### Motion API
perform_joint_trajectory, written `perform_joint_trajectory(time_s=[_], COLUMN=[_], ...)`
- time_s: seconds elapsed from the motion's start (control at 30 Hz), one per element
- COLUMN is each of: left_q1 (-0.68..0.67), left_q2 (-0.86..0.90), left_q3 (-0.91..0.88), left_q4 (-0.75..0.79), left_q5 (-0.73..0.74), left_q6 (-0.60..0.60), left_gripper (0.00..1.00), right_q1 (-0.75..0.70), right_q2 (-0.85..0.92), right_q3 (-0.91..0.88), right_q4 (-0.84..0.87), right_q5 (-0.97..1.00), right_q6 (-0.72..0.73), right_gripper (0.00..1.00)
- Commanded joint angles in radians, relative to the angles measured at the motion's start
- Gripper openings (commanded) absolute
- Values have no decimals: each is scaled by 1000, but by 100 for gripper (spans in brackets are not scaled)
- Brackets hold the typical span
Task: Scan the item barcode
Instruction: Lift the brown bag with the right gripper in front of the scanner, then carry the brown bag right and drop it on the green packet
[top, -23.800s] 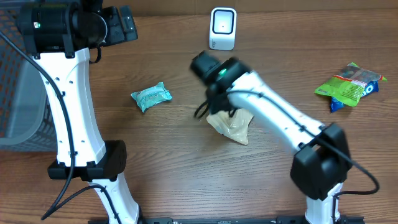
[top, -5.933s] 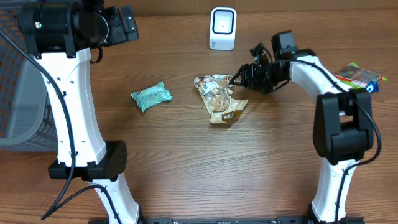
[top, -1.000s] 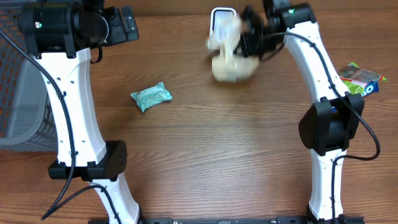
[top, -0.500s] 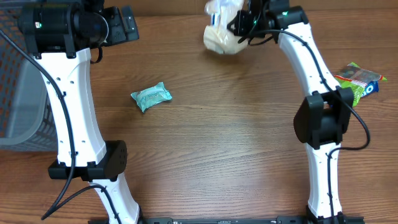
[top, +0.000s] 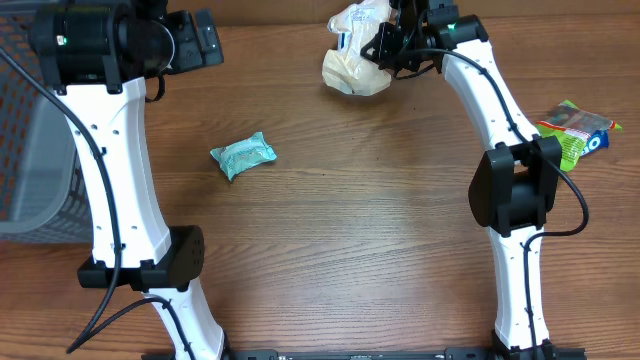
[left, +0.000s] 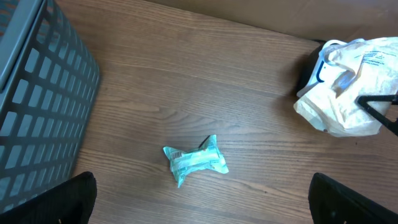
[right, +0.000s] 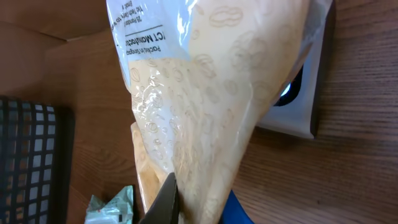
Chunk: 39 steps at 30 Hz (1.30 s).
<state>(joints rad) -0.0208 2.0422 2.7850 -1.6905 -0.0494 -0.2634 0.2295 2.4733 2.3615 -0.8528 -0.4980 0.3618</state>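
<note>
Over the scanner (right: 306, 115), right tool (right: 198, 206) pinches crinkly (plastic, perhaps) bag (right: 205, 93); left tool (left: 200, 202) agape.

You get bright, even light from above; shadows on the table (top: 330, 230) are faint and soft. The bag (right: 205, 93) shows mild glare on its clear plastic in the right wrist view.

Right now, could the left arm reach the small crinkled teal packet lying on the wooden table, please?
Probably yes. The left gripper is open and empty, the small crinkled teal packet lies alone on the wooden table before it, and the right gripper is at the back, shut on the beige plastic bag.
</note>
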Motion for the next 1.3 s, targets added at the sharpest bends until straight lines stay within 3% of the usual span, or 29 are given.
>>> perform_joint_trajectory(time_s=[0.0,0.4,0.73,0.97,1.27], left_q1=[-6,-6,-6,-6,-6], left_q2=[-18,-18,-18,-18,-18], left_q3=[-2,-2,-2,-2,-2], left_q4=[1,1,1,1,1], left_q5=[-3,-3,-3,-3,-3], left_q6=[-6,-6,-6,-6,-6], left_gripper=[100,100,100,100,100], right_q1=[-1,-3,-52,-249,-588], right_q2=[-25,-64,-325,-535,-588], right_q3=[11,15,16,16,16], right_q4=[22,-29,-354,-616,-824], right_q5=[-49,-92,-74,65,111], right_q6=[8,68,-42,-55,-74], right_gripper=[3,4,4,4,4])
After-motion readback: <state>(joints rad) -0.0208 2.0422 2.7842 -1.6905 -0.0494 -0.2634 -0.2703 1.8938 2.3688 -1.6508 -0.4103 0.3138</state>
